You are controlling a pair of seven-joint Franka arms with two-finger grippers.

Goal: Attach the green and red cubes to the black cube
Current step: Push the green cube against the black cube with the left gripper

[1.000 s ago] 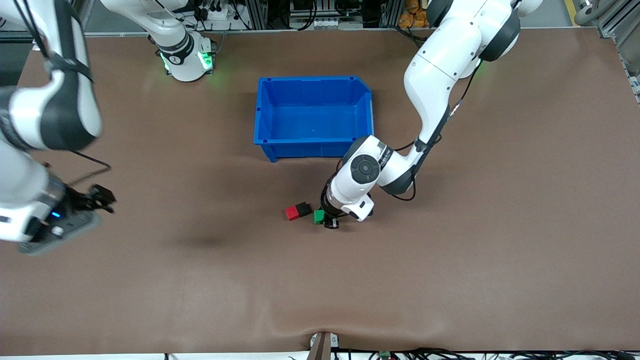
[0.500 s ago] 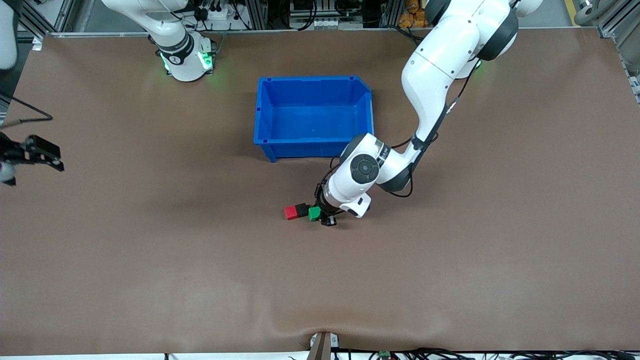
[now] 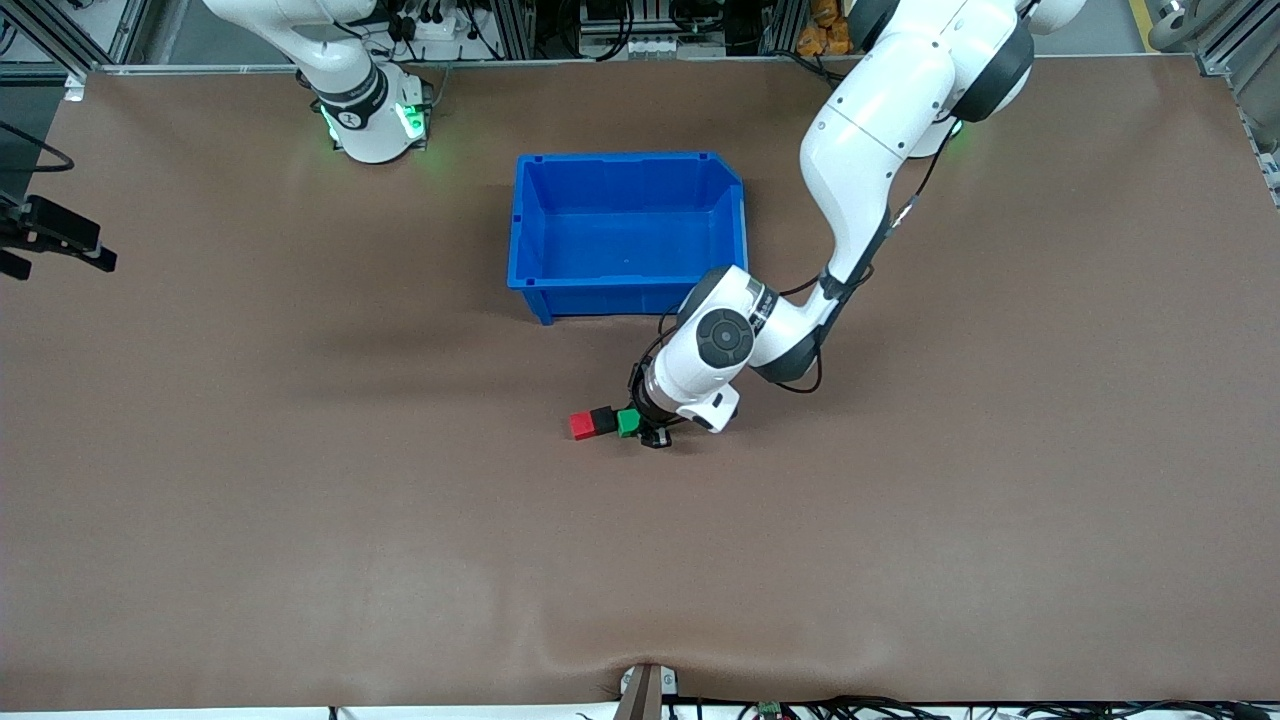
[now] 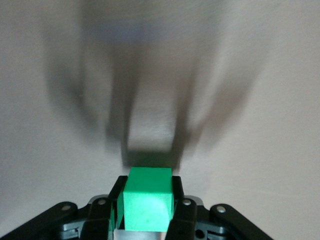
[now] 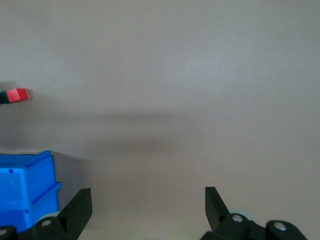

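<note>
The red cube (image 3: 581, 426) and the black cube (image 3: 602, 419) sit joined side by side on the brown table, nearer to the front camera than the blue bin. My left gripper (image 3: 645, 428) is shut on the green cube (image 3: 627, 423) and holds it low at the table, against the black cube's free side. In the left wrist view the green cube (image 4: 148, 199) sits between the fingers (image 4: 184, 220). My right gripper (image 3: 50, 245) is open and empty, up over the right arm's end of the table. Its wrist view shows the red cube (image 5: 19, 94) far off.
The blue bin (image 3: 625, 165) stands empty at the table's middle, near the robot bases, and a corner of it shows in the right wrist view (image 5: 25, 185). The left arm's wrist hangs over the bin's near corner.
My left gripper has carried the green cube sideways until it meets the black cube. My right arm has pulled away toward its end of the table, now mostly out of view.
</note>
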